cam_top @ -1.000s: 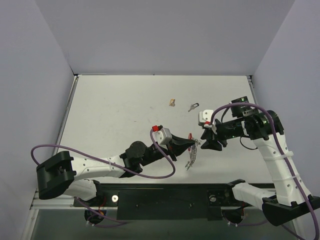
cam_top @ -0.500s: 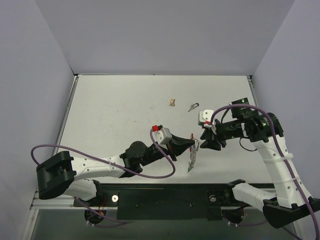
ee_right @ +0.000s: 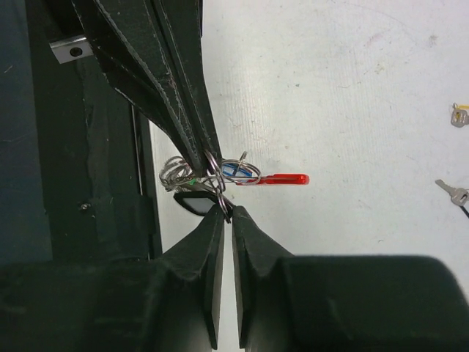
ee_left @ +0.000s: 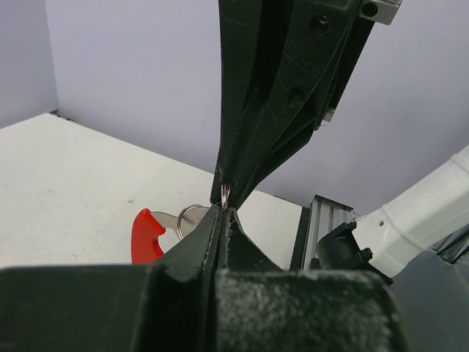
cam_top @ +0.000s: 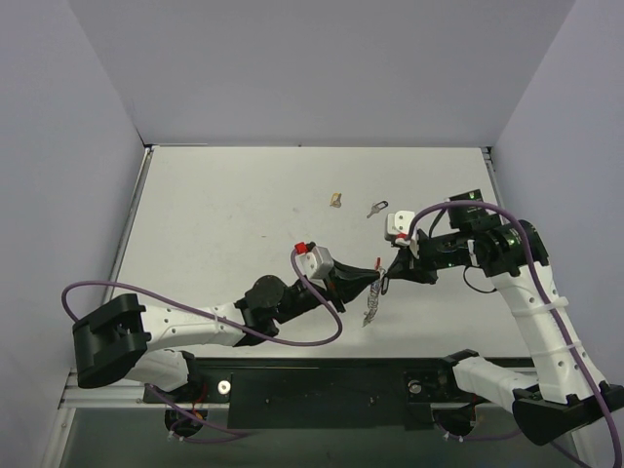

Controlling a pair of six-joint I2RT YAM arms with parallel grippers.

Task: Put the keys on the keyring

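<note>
top external view shows the left gripper (cam_top: 377, 277) and right gripper (cam_top: 392, 272) meeting tip to tip, the left pinched closed and the right closing on the dangling keyring (cam_top: 371, 305), two keys (cam_top: 376, 208) lying well apart on the table (cam_top: 224, 214).

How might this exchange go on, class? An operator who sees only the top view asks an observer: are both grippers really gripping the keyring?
Observer: Yes for the left. Its wrist view shows the left gripper shut on the keyring, with a thin wire pinched at its tips.
Operator: And the right?
Observer: In its own wrist view the right gripper is closing on the same ring, close beside the left fingertips.
Operator: Is the red tag caught?
Observer: No. In that view the red tag sticks out sideways, clear of both grippers.
</note>
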